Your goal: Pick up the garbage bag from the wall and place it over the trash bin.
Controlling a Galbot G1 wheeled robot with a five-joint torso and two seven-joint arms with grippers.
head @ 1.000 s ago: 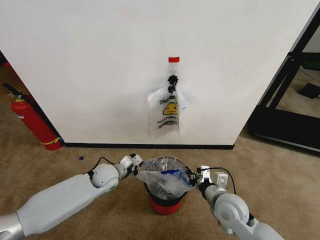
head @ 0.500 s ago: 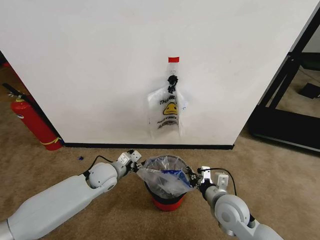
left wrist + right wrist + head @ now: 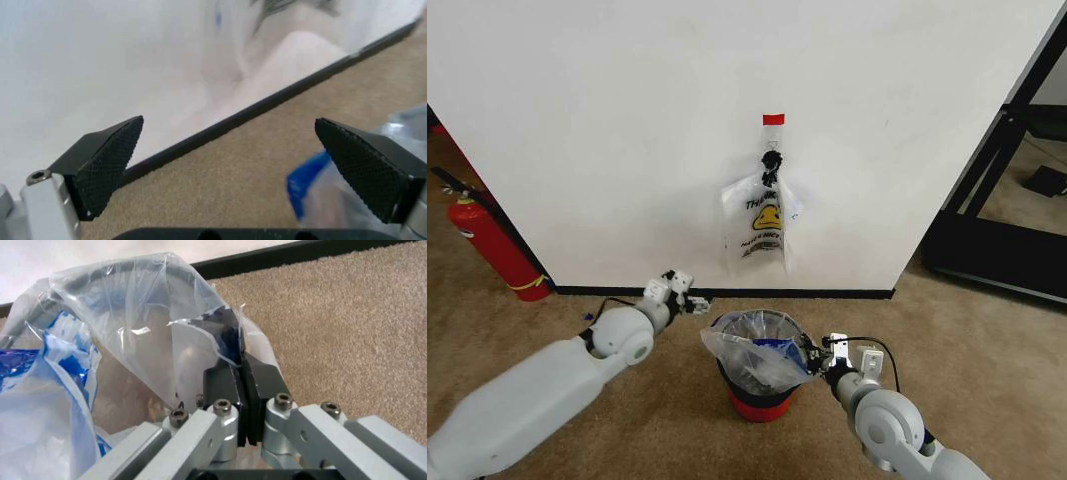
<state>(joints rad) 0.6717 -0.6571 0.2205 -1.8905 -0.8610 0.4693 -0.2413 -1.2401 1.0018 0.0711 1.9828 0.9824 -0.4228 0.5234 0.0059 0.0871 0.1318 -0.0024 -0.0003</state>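
The garbage bag point(image 3: 749, 352), crinkly clear plastic with blue patches, lies draped over the mouth of the trash bin point(image 3: 757, 405), a small round bin with a red base, on the carpet before the wall point(image 3: 607, 130). My right gripper point(image 3: 811, 356) is shut on the bag's right edge; the right wrist view shows its fingers point(image 3: 230, 385) pinching the film of the bag point(image 3: 120, 340). My left gripper point(image 3: 685, 291) is open and hangs left of the bin near the baseboard, apart from the bag. Between its pads point(image 3: 107, 157) lie only carpet and baseboard, with a blue patch of the bag point(image 3: 308, 184) off to one side.
A second smiley bag point(image 3: 763, 225) hangs from a black clip point(image 3: 772, 160) under a red tape strip point(image 3: 774, 119) on the wall. A red fire extinguisher point(image 3: 489, 243) stands at the far left. A black frame point(image 3: 997, 200) stands at the right.
My left gripper has drawn away from the bag's left edge, up and left toward the baseboard. The bag stays over the bin and the right gripper has not moved.
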